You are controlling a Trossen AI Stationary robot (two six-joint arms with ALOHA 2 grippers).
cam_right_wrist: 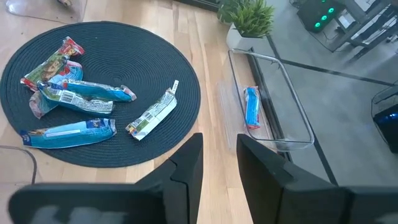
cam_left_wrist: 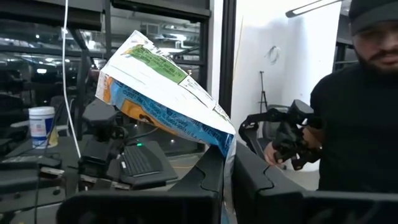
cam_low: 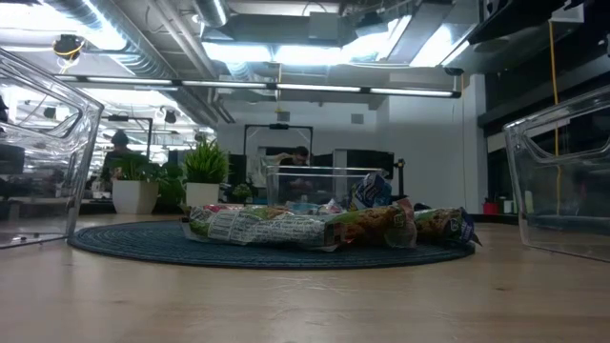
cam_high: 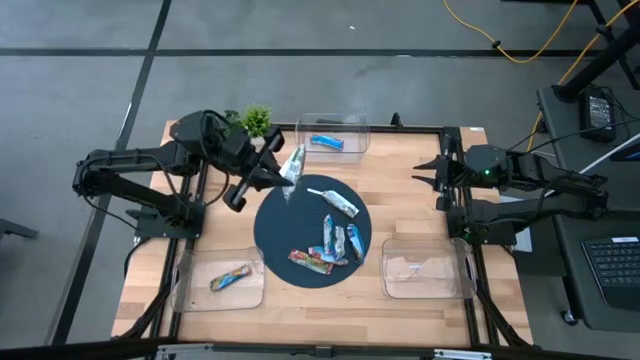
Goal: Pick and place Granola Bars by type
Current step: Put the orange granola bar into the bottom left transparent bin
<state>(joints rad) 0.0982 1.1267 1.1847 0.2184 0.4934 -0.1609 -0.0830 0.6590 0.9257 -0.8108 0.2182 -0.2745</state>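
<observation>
- Dark round woven mat [cam_high: 272, 232] at the centre of the wooden table [cam_high: 400, 190], carrying a loose cluster of granola bars [cam_high: 335, 243]: blue ones, a red-orange one, and a silver-white one [cam_high: 341, 203] lying apart toward the far edge.
- Left gripper [cam_high: 284, 170], raised above the mat's far-left edge, fingers clamped on a silver-white bar [cam_left_wrist: 163, 93] with green and orange print.
- Far clear bin [cam_high: 333, 136], holding one blue bar [cam_high: 326, 142]; a small potted plant [cam_high: 257, 121] stands beside it.
- Near-left clear bin [cam_high: 220, 280], holding one red-orange bar [cam_high: 229, 279].
- Near-right clear bin [cam_high: 427, 268].
- Right gripper [cam_high: 428, 171], waiting at the table's right side, fingers parted around nothing.
- A person in dark clothing [cam_left_wrist: 364, 118], visible in the left wrist view.
</observation>
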